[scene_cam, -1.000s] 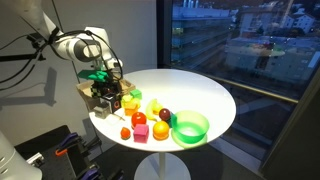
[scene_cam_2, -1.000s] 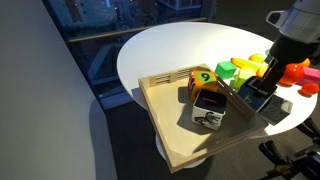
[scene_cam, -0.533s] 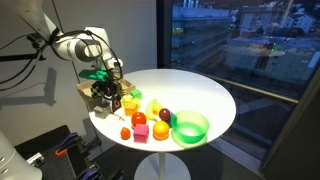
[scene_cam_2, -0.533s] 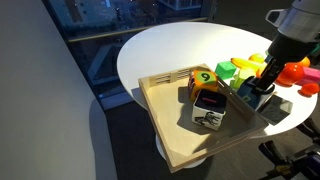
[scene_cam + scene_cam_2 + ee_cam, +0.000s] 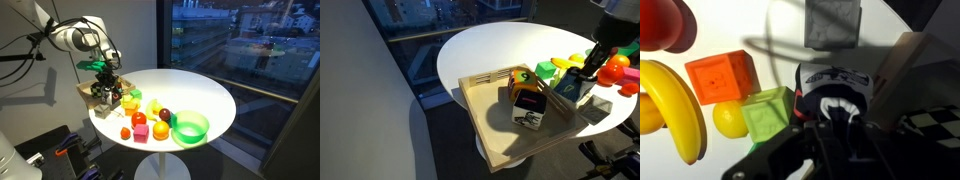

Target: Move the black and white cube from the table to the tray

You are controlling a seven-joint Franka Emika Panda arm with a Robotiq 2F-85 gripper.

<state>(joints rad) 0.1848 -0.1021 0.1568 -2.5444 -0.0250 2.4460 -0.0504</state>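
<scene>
One claw (image 5: 591,70) hangs at the tray end of the round white counter (image 5: 480,50), pointing down. It has closed on the black and white cube (image 5: 570,91) and is lifting it. In the wrist view the claw's dark linkage fills the lower edge. Its jaws are parted only a little, and they hold the cube.

The black and white cube (image 5: 835,86) is directly below the wrist camera, just beside the tan wall of the tray (image 5: 905,60), on the side away from the tray's floor. In an exterior view it is at the tray's (image 5: 490,125) right edge. A larger patterned cube (image 5: 528,108) and a yellow numbered cube (image 5: 523,78) stand inside the tray.

Around the black and white cube, on the counter, are a grey cube (image 5: 830,22), an orange cube (image 5: 722,77), a green cube (image 5: 767,113), a lemon (image 5: 728,119) and a banana (image 5: 675,100).

In an exterior view the arm (image 5: 75,38) enters from the upper left and is bent at the elbow. Its wrist is turned down over the tray, well apart from the green bowl (image 5: 190,127).
</scene>
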